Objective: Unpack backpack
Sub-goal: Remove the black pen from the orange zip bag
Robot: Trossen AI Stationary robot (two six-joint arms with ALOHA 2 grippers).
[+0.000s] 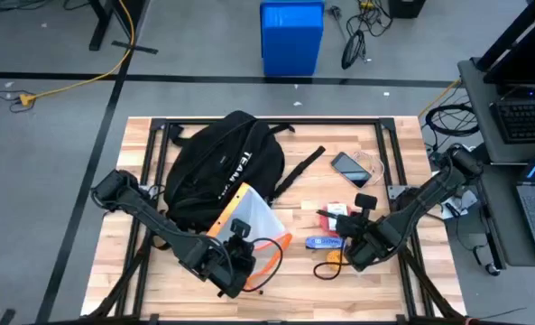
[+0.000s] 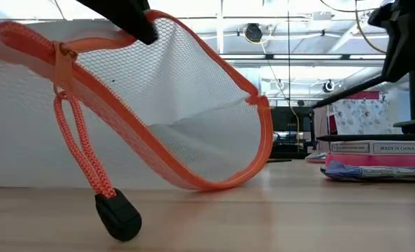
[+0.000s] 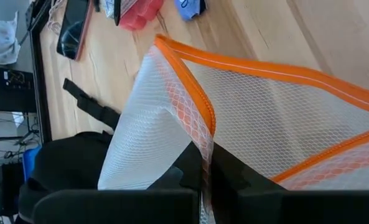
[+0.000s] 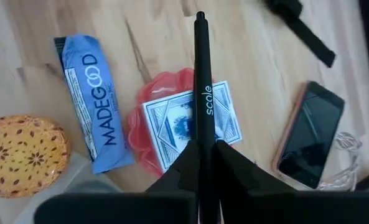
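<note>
The black backpack [image 1: 220, 167] lies on the table's far left part, and its straps trail toward the middle. Just in front of it is a white mesh pouch with orange zip trim [image 1: 253, 221], also seen close up as the pouch [image 2: 165, 105]. My left gripper [image 1: 238, 236] is shut on the pouch. The pouch's orange pull cord hangs down, and its black tab [image 2: 119, 217] rests on the wood. My right gripper [image 1: 362, 212] is at the right, shut on a black pen [image 4: 201, 87] above a card pack [image 4: 187, 127]. My left gripper pinches the pouch's mesh at an orange-trimmed edge [image 3: 204, 140] between its two fingers. The pouch is raised and tilted, and its lower curved rim [image 2: 214, 186] is down at the tabletop. My right gripper pinches the pen's rear part [image 4: 201, 146] between its two fingers. The pen lies along the fingers and points forward, with its tip [image 4: 200, 15] clear of the table.
Near the right gripper lie a blue snack bar [image 4: 88, 99], an orange patterned disc [image 4: 22, 152], a red wrapper under the cards [image 4: 153, 112] and a phone [image 4: 308, 134] with a cable. A backpack strap [image 1: 305, 167] crosses the middle. A blue bin [image 1: 291, 36] stands beyond the table.
</note>
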